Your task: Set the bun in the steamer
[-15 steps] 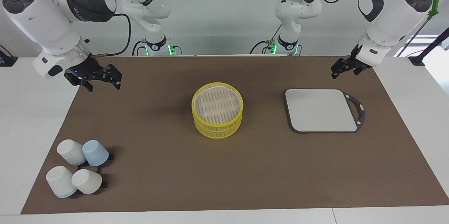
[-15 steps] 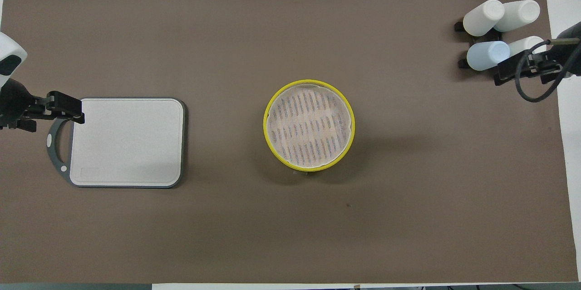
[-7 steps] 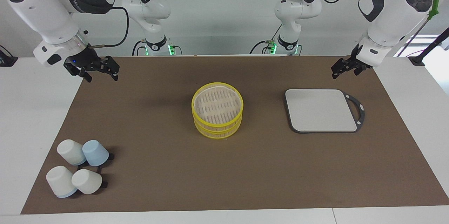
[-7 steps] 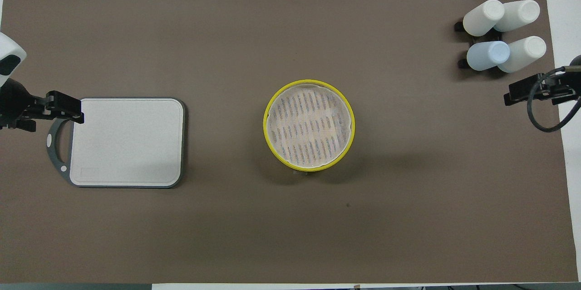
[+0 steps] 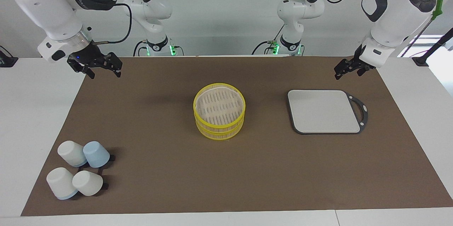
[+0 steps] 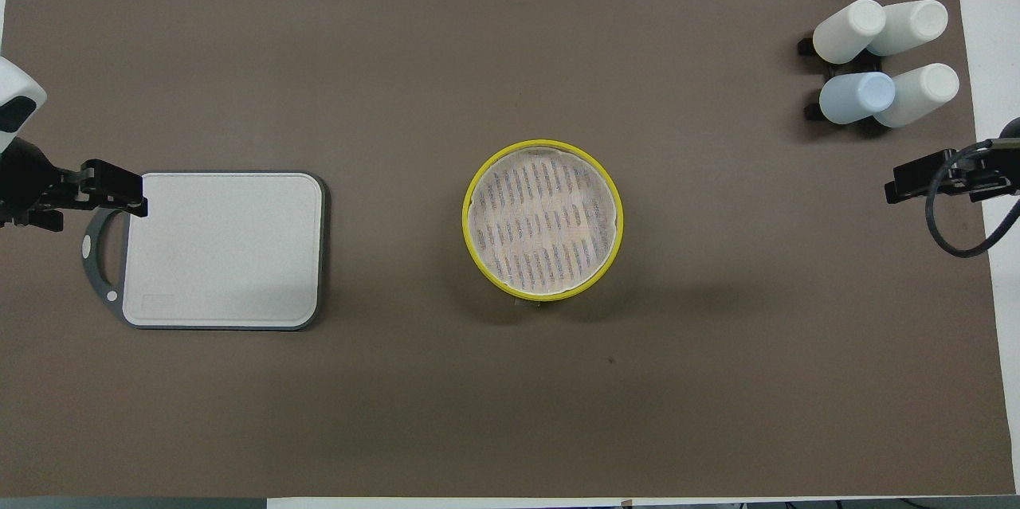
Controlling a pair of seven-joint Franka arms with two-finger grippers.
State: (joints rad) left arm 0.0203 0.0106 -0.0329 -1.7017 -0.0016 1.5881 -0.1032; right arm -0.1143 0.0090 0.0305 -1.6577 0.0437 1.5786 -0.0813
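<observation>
The steamer stands mid-mat as two stacked tan tiers with yellow rims; the top tier has a slatted floor under a pale liner, and it also shows in the overhead view. No bun shows in either view. My right gripper is open and empty in the air over the mat's edge at the right arm's end; the overhead view shows it too. My left gripper is open and empty, waiting over the mat's edge beside the grey board; it also appears in the overhead view.
A flat grey board with a dark rim and handle lies toward the left arm's end. Several white and blue cups lie on a black rack at the right arm's end, farther from the robots than the steamer.
My right gripper has drawn back toward the robots, away from over the cups. The left arm and the steamer have not moved.
</observation>
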